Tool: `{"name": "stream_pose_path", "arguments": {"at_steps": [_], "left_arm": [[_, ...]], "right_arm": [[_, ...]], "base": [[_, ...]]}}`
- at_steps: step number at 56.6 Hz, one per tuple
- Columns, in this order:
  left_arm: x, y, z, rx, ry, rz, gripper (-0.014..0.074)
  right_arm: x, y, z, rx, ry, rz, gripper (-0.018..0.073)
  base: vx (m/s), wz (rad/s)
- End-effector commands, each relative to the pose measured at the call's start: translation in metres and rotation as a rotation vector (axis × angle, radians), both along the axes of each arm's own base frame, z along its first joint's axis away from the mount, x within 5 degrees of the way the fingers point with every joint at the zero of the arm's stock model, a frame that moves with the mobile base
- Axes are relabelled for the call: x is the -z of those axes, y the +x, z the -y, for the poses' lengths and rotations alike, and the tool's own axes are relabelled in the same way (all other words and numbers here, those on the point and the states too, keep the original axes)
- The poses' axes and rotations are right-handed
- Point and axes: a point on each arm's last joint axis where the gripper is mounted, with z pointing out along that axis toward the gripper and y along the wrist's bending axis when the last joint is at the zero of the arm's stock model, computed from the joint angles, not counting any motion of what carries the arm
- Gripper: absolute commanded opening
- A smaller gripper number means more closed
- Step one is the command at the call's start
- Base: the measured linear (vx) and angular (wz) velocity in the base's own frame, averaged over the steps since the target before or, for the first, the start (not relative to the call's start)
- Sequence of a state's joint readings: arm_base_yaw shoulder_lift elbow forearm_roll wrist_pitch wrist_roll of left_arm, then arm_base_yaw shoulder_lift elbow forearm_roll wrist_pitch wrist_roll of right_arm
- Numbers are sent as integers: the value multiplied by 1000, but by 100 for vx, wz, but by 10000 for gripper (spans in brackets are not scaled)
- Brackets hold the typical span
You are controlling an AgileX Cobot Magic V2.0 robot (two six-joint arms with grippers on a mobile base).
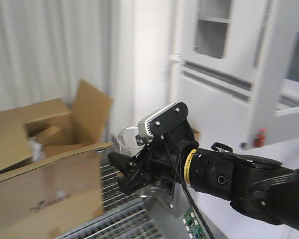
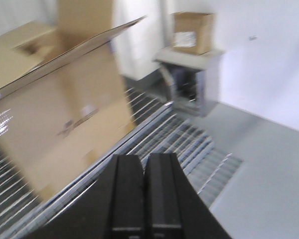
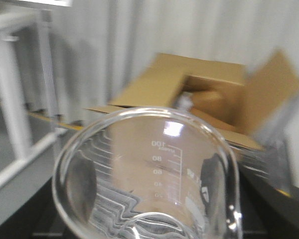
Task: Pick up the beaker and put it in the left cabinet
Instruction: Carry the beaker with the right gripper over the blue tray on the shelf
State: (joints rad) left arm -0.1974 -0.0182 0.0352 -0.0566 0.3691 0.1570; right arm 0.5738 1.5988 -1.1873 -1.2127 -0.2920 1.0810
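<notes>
The beaker (image 1: 131, 141) is a small clear glass with printed marks up to 100. My right gripper (image 1: 121, 172) is shut on it and holds it upright in the air, in front of an open cardboard box. In the right wrist view the beaker (image 3: 149, 169) fills the lower frame, with a dark finger (image 3: 82, 184) pressed on each side; the gripper (image 3: 147, 199) is closed round it. A pale grey-white cabinet (image 1: 224, 74) with glass-panelled doors stands at the upper right, well away from the beaker. My left gripper (image 2: 144, 167) is shut and empty above a metal grating.
Open cardboard boxes (image 1: 40, 169) stand at the left on a metal grating (image 1: 122, 216). A small red object (image 1: 259, 138) sits by the cabinet's base. In the left wrist view a cardboard box (image 2: 192, 31) rests on a grey stand (image 2: 189, 74), and a big box (image 2: 60, 114) is close at left.
</notes>
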Motion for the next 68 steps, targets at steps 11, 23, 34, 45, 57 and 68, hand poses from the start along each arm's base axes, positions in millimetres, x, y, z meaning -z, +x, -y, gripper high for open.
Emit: {"name": "stream_pose_path", "arguments": {"at_steps": [11, 23, 34, 45, 57, 68], "left_arm": [[-14, 1, 0, 1, -28, 106, -6], [-14, 1, 0, 1, -28, 106, -6], [-14, 1, 0, 1, -28, 106, -6], [-14, 1, 0, 1, -28, 106, -6], [-14, 1, 0, 1, -28, 106, -6], [-14, 1, 0, 1, -28, 106, -6]], "right_arm": [[-30, -7, 4, -19, 71, 63, 100], [-30, -7, 4, -19, 71, 63, 100], [-30, -7, 4, -19, 71, 63, 100], [-30, -7, 4, -19, 71, 63, 100], [-30, -7, 4, -19, 71, 63, 100], [-30, -7, 4, -19, 71, 63, 100]], "base": [[21, -81], [20, -79], [19, -75], [19, -70], [19, -62], [19, -45]]}}
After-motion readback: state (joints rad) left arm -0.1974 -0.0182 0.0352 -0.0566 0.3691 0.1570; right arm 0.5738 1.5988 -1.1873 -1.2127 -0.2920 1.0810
